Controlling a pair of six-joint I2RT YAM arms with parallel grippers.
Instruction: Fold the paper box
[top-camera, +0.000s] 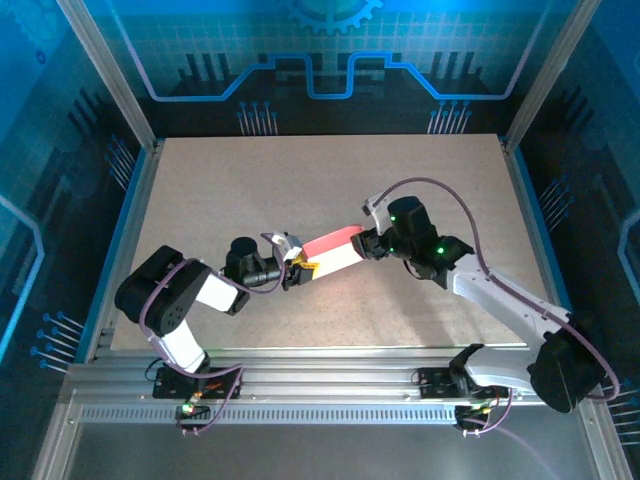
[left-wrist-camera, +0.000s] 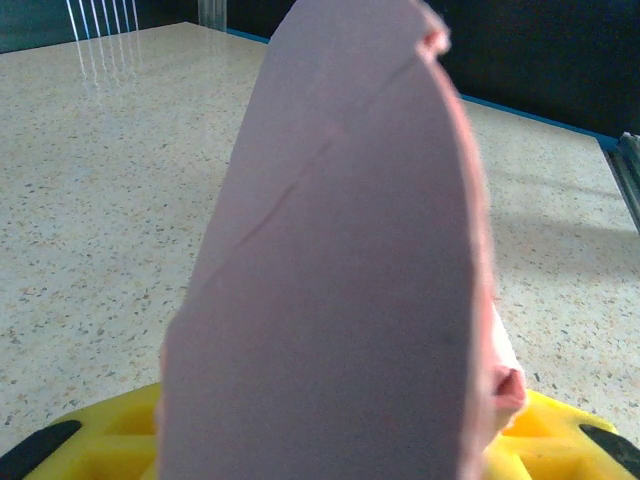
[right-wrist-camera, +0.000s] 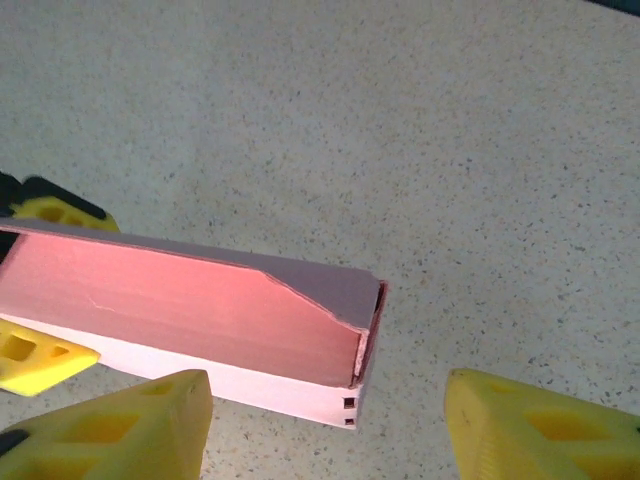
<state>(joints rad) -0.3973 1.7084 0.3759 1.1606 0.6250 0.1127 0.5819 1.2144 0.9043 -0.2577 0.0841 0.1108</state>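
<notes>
Paper box (top-camera: 330, 255), nearly formed, is clamped at one end by the left end effector (top-camera: 292, 268). The right end effector (top-camera: 368, 243) has its jaws apart at the other end; tucking that flap (right-wrist-camera: 322, 287) seems next.

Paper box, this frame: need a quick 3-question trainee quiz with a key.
1. True or false: the paper box is a flat, unfolded sheet.
2. The right gripper is: A) shut on the box; B) open, a finger on each side of the box end with gaps; C) over bare table, away from the box.
3. Short answer: which gripper is clamping the box?

Key
1. False: it is formed into a long box shape.
2. B
3. The left gripper, at the other end.
</notes>
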